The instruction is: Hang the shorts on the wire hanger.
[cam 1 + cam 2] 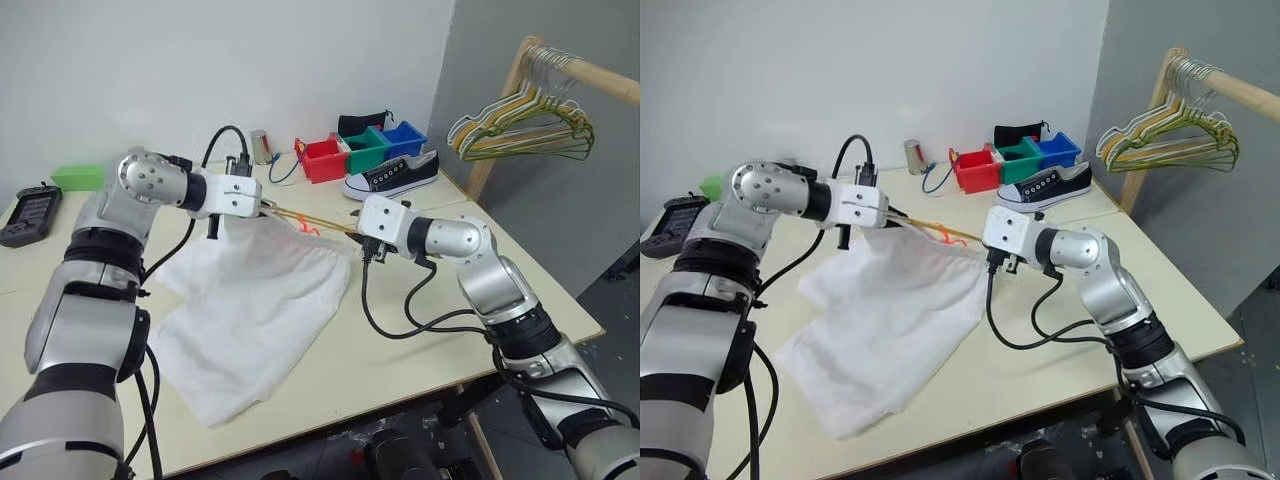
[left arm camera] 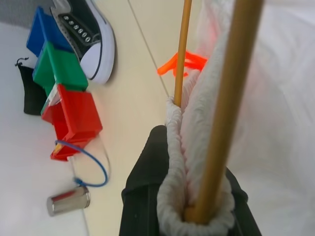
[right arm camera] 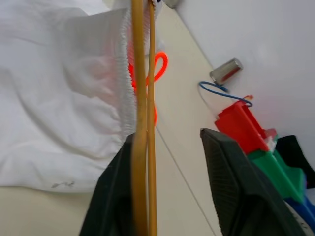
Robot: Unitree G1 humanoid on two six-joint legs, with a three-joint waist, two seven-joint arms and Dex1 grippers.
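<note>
**A Robot Test Room**

This looks like a lab room. A plain pale table [image 1: 420, 360] stands by bare white and grey walls. On the far side sit red, green and blue bins [image 1: 365, 150], one black and white shoe [image 1: 392, 175] and a small metal can [image 1: 259, 146]. At the far right, a wooden rail [image 1: 590, 72] holds a bunch of hangers [image 1: 525, 125] (green, yellow and white). A handheld controller [image 1: 28, 214] lies far left.

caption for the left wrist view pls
Left hand shut on the shorts waistband and wire hanger.
</note>
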